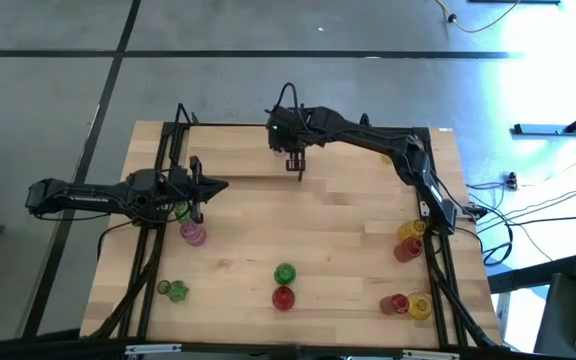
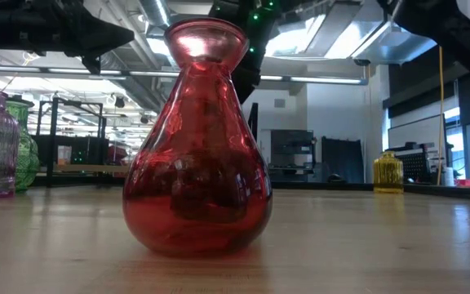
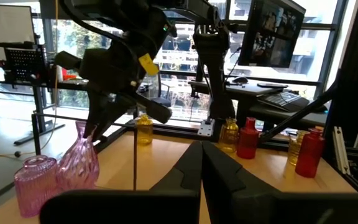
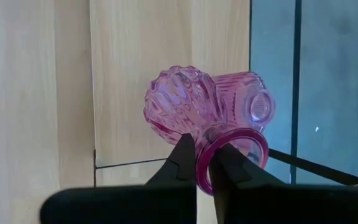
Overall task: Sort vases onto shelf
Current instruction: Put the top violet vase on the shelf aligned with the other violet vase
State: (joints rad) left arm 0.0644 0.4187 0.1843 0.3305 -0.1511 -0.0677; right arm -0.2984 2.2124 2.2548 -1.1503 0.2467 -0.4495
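At the far edge of the worktop (image 1: 338, 215), the right hand (image 4: 202, 167) pinches the rim of a pink vase (image 4: 185, 106), holding it just above the shelf (image 4: 166, 56) beside a second, ribbed pink vase (image 4: 247, 102) already standing there. The left hand (image 1: 220, 186), fingers pressed together and holding nothing, waits over the worktop's left side near a third pink vase (image 1: 194, 234).

The grip is on a thin glass lip only; lowered off-line, the carried vase could knock its ribbed neighbour or tip on release.

Both wrist views show the pinch and how close the two vases are. The high view alone maps what remains: green (image 1: 284, 273), red (image 1: 283, 297) and yellow (image 1: 411, 231) vases scattered along the near side. The low view is filled by the red vase.
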